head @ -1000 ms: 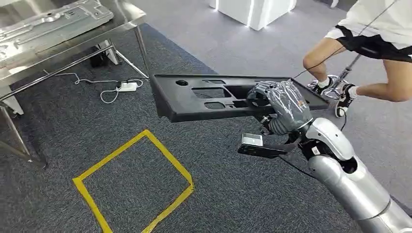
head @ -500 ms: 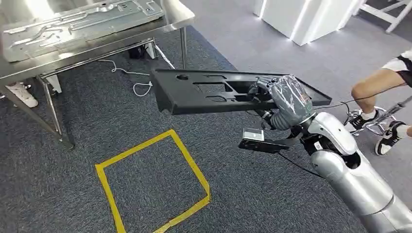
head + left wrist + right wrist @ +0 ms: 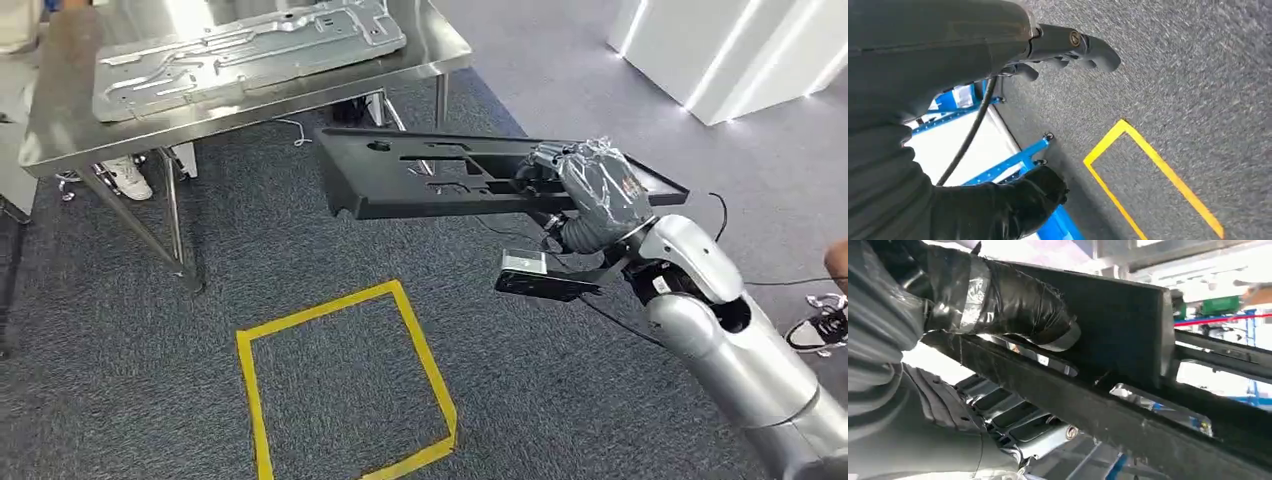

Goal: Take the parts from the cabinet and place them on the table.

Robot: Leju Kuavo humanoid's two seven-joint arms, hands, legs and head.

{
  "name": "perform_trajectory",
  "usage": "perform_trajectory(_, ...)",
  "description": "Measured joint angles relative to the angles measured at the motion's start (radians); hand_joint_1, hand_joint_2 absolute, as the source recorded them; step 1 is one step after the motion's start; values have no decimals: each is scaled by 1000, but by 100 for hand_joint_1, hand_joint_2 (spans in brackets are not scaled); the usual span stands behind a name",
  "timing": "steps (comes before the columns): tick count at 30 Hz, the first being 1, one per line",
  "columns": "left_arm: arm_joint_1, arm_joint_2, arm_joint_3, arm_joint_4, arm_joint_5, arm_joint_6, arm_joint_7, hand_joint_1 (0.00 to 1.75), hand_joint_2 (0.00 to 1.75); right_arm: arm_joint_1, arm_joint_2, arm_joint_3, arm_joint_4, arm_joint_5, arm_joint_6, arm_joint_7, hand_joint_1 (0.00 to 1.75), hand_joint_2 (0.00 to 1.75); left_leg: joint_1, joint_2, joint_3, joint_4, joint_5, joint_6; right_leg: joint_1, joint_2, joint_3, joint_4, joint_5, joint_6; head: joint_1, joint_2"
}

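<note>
1. The right hand (image 3: 590, 192) is clenched round the near long edge of the black plastic panel (image 3: 420, 180), close to its right end; the panel hangs in the air roughly level, out to the robot's left of the grip, over the grey carpet (image 3: 120, 330).
2. In the right wrist view the thumb (image 3: 1023, 310) is wrapped over the panel's flat face (image 3: 1118, 325) with the fingers under its ribbed underside; the hold looks firm, though that is a judgement.
3. The left hand (image 3: 1068, 47) holds nothing, its fingers loosely curled above the carpet; whether it counts as released or closed I cannot tell.
4. The steel desk (image 3: 60, 140) stands ahead and to the left, well apart from the panel, with a silver stamped sheet (image 3: 240, 50) already lying on it; the yellow tape square (image 3: 340, 380) marks the floor between robot and desk.
5. Handling, as a guess: the panel seems stiff and light, long and thin with cut-outs; held at 1 end it levers hard on the wrist, so the far end may sag or swing.
6. A better hold would be nearer the middle, at the rim of a cut-out (image 3: 425, 160); the smooth plastic may slip if tilted.
7. The next step likely calls for closing on the desk and laying the panel flat beside the sheet, far end first.
</note>
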Motion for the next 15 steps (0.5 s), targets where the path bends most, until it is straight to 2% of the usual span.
perform_trajectory(1, 2, 0, 0, 0, -1, 0, 0, 0, 175, -2, 0, 2, 1, 0, 0, 0, 175, 175, -1, 18, 16, -78, 75, 6, 0, -12, 21, 0, -17, 4, 0, 0)
perform_trajectory(2, 4, 2, 0, 0, -1, 0, 0, 0, 175, -2, 0, 4, 2, -1, 1, 0, 175, 175, -6, 63, 26, -153, 182, 13, 3, -22, 29, -1, -33, 9, 0, 0)
perform_trajectory(3, 5, 2, 0, 0, -1, -1, 0, 0, 175, -2, 1, 5, 6, -1, 2, 0, 175, 175, -12, 82, 21, -160, 204, 22, 9, -29, 50, 9, -50, 15, 2, 0)
perform_trajectory(4, 2, 1, 0, 0, -1, -2, 0, 0, 175, -10, -2, 6, 7, -2, 3, 2, 175, 175, -11, 70, 31, -153, 190, 30, 14, -37, 51, 4, -64, 23, 2, 0)
perform_trajectory(5, 0, 0, 0, -1, -1, -3, 0, 0, 175, -13, -2, 7, 7, -2, 4, 3, 175, 175, -10, 52, 39, -152, 185, 36, 18, -51, 68, -7, -74, 30, 1, 0)
perform_trajectory(6, 1, -1, 0, -1, -1, -3, 0, 0, 175, -18, -3, 7, 8, -2, 5, 5, 175, 175, -5, 38, 43, -157, 177, 40, 14, -48, 80, 18, -62, 36, 2, 0)
perform_trajectory(7, 0, 0, 1, -1, -1, -2, 0, 0, 175, -28, -4, 7, 7, -2, 4, 5, 175, 175, -1, 21, 68, -159, 171, 49, 10, -46, 69, 48, -55, 41, 2, 0)
perform_trajectory(8, 0, -1, 2, -1, -1, -2, 0, 0, 175, -31, -4, 7, 9, -2, 4, 8, 175, 175, -2, 9, 80, -163, 163, 54, 2, -2, 51, 92, -50, 43, 4, 0)
perform_trajectory(9, -2, 0, 3, -2, -1, -2, 0, 0, 175, -35, -7, 7, 10, -2, 4, 7, 175, 175, -2, 0, 90, -165, 157, 59, 0, 37, 11, 154, -56, 44, 3, 0)
perform_trajectory(10, -6, -1, 5, -1, -1, -2, 0, 0, 175, -34, -8, 8, 11, -2, 4, 7, 175, 175, -2, -13, 97, -166, 150, 63, -1, 58, -42, 222, -77, 46, 3, 0)
perform_trajectory(11, -7, -1, 5, -2, -1, -2, 0, 0, 175, -32, -8, 8, 14, -2, 5, 8, 175, 175, -2, -30, 107, -166, 140, 64, 0, 66, -97, 284, -119, 48, 3, 0)
perform_trajectory(12, -7, -1, 6, -2, -1, -3, 0, 0, 175, -31, -8, 8, 18, -2, 5, 8, 175, 175, -2, -45, 119, -166, 129, 64, -1, 67, -140, 316, -164, 49, 4, 0)
perform_trajectory(13, -5, -1, 6, -2, -1, -3, 1, 0, 175, -29, -8, 10, 21, -2, 5, 8, 175, 175, -3, -60, 132, -166, 119, 63, 0, 68, -167, 319, -191, 49, 3, 0)
perform_trajectory(14, -4, -1, 6, -2, -1, -3, 2, 0, 175, -29, -8, 11, 23, -2, 5, 9, 175, 175, -3, -73, 146, -166, 108, 63, 0, 68, -183, 298, -195, 48, 3, 0)
perform_trajectory(15, -3, -1, 6, -2, -1, -3, 3, 0, 175, -29, -8, 13, 26, -2, 5, 11, 175, 175, -4, -90, 165, -166, 95, 62, 0, 71, -187, 250, -166, 46, 4, 0)
